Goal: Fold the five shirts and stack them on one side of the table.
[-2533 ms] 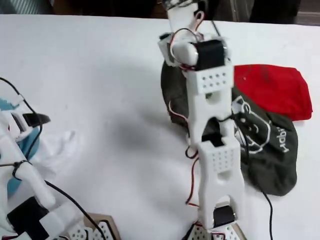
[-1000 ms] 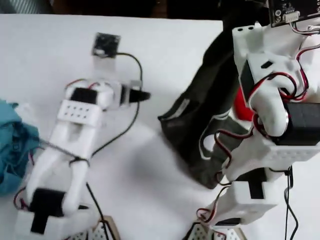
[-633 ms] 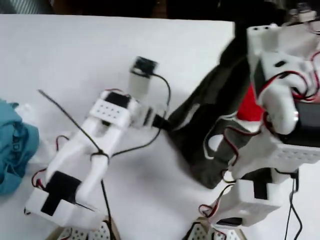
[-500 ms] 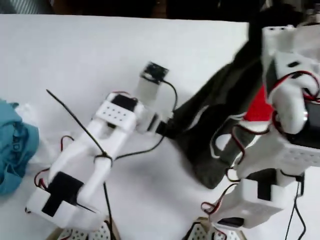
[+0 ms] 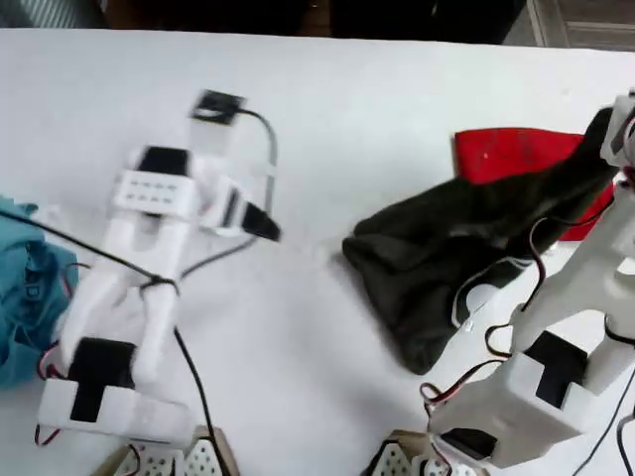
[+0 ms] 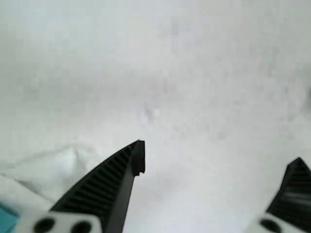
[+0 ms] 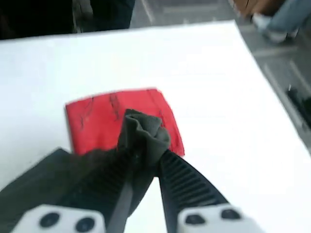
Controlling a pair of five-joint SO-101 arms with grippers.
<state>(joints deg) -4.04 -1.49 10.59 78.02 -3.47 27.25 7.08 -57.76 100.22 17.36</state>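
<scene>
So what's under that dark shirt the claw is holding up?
A folded red shirt lies on the table, partly beneath the dark shirt pinched in the right claw. The dark shirt hides part of the red shirt and anything else beneath.

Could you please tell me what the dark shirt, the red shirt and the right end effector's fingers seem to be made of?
The dark shirt looks like soft matte fabric, probably cotton: it droops and bunches where pinched. The red shirt seems to be similar matte cloth, lying flat and folded. The fingers of the right end effector look like rigid black plastic with ridged faces.
</scene>
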